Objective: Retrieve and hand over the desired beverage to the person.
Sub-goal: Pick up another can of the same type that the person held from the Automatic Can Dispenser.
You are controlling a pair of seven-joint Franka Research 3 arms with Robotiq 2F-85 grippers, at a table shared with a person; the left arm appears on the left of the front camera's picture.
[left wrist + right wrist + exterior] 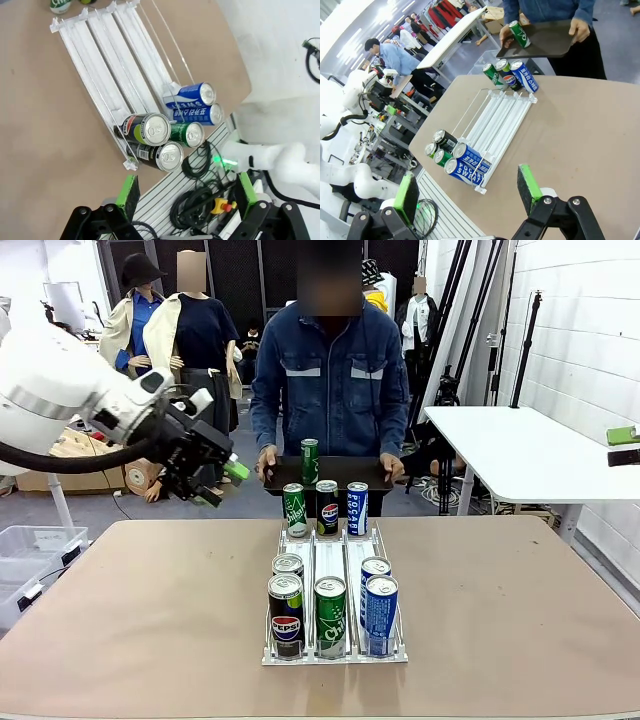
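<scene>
A white wire rack (330, 552) lies lengthwise on the brown table (150, 620). Its far end holds a green can (295, 510), a Pepsi can (327, 507) and a blue Pocari can (357, 508). Several more cans (330, 615) crowd its near end. The person (330, 390) stands at the far side holding a black tray (345, 472) in both hands, with a green can (310, 460) upright on it. My left gripper (222, 485) hangs open and empty above the table's far left, away from the rack. In the right wrist view my right gripper (467, 192) is open and empty, high over the near edge.
A white side table (530, 450) stands at the right and a clear plastic bin (30, 550) on the floor at the left. The left wrist view looks down on the rack's near cans (155, 129) between its green pads (127, 192).
</scene>
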